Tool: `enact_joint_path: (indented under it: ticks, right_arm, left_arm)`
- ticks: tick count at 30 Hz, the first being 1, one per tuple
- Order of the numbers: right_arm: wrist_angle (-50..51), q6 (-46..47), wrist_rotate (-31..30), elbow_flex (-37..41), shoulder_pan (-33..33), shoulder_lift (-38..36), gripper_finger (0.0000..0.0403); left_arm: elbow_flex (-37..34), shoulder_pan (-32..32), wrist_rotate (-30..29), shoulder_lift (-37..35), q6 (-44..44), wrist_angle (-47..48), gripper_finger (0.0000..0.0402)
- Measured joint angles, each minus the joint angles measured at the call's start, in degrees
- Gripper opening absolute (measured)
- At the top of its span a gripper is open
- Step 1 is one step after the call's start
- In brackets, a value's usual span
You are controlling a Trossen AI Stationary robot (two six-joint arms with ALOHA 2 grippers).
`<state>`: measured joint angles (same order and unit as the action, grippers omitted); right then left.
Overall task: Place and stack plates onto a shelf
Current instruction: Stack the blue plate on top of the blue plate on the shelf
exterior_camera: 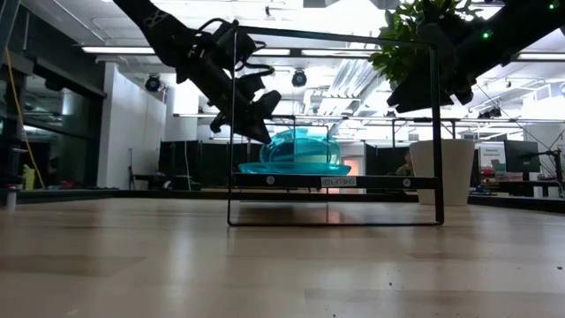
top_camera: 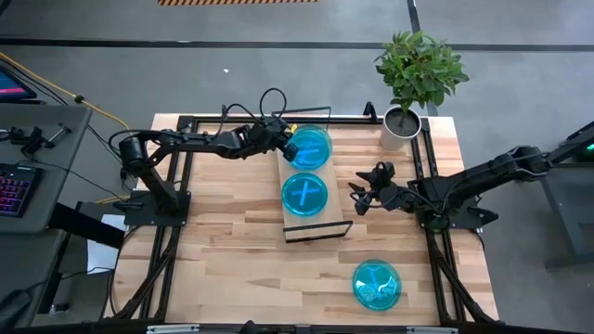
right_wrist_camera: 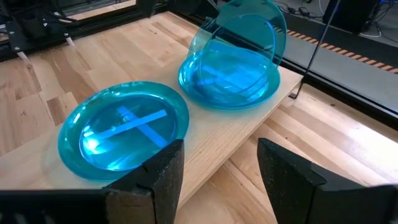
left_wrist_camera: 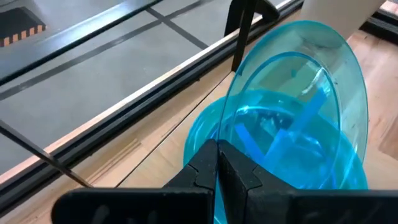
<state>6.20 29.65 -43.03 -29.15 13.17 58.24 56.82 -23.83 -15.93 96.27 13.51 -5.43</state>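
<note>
Four cyan plates show. One lies flat at the far end of the shelf (top_camera: 320, 223), seen in the right wrist view as a flat plate (right_wrist_camera: 230, 84). A tilted plate (top_camera: 314, 141) stands over it, in my left gripper (top_camera: 290, 144), which is shut on its rim. A second flat plate (top_camera: 305, 195) lies mid-board. A fourth plate (top_camera: 376, 284) lies on the tabletop near the near-right corner. My right gripper (top_camera: 360, 193) is open, hovering right of the shelf and touching nothing. My left gripper (left_wrist_camera: 217, 167) pinches the tilted plate's rim (left_wrist_camera: 224, 130) between its two fingers, on the edge nearest the table's left. The fingers come from the left, slanting down. The plate (right_wrist_camera: 245, 34) tips up steeply, its opposite edge down on the flat plate below it.
A potted plant (top_camera: 401, 125) stands at the far right corner, right of the shelf's far end. The shelf's thin black frame (exterior_camera: 436, 132) rises at its ends. Black rails (top_camera: 429, 167) edge the tabletop. Bare wood lies on the near left part of the table (top_camera: 232, 269).
</note>
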Motion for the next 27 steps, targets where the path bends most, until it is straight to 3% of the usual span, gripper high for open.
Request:
enact_joint_path:
  ticks: [9,21,27]
  right_arm:
    - [0.0,0.0,-0.5,0.0,0.0,0.0,0.0188]
    - [-0.3,0.3,-2.0,0.0,0.0,0.0,0.0188]
    - [-1.3,0.3,-2.0,0.0,-1.2,0.0,0.0188]
  left_arm:
    - [0.0,0.0,0.2,0.0,-3.2,1.7,0.0013]
    - [0.0,-0.1,0.2,-0.3,-5.9,1.5,0.0114]
    - [1.5,-0.5,0.6,-5.2,-8.7,2.8,0.0148]
